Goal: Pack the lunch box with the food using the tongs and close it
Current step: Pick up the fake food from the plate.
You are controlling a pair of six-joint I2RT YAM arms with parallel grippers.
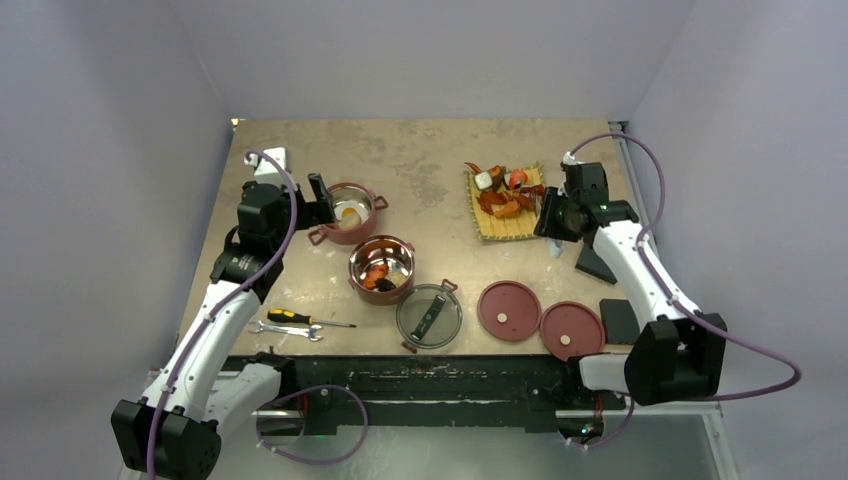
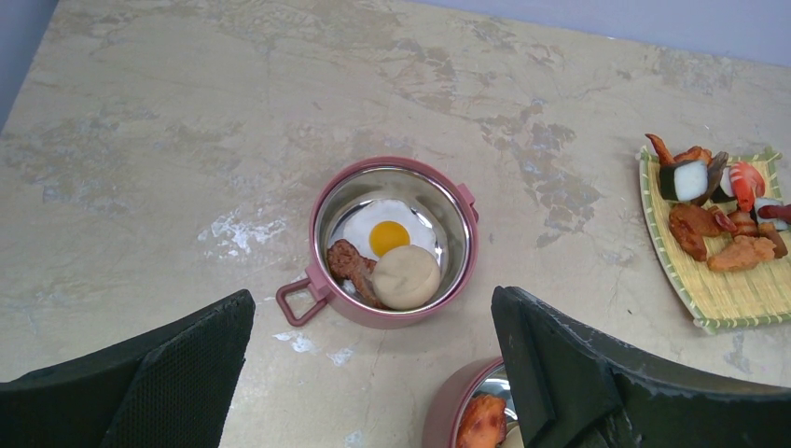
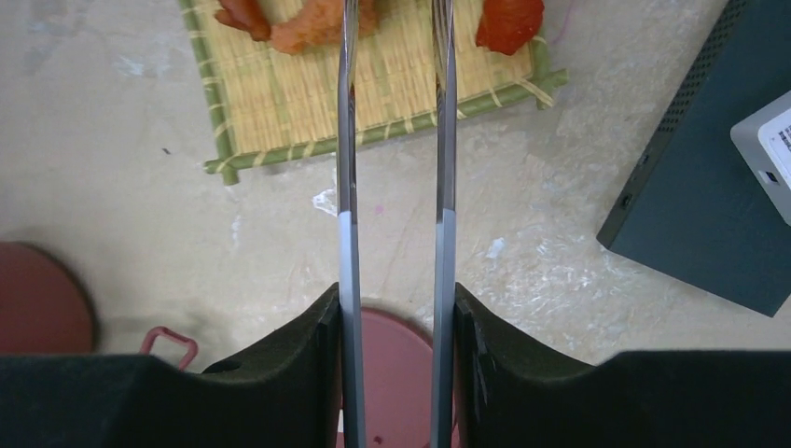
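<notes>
Two tongs arms, clearest from right wrist

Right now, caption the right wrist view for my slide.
Right fingers grip the tongs, whose two arms stretch out over the mat and its food.

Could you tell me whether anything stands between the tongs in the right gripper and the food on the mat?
Nothing visible does. The tongs, held in the right gripper, reach over the woven mat, with food lying beside their arms and only bare mat between them. Their tips are out of the wrist view.
</notes>
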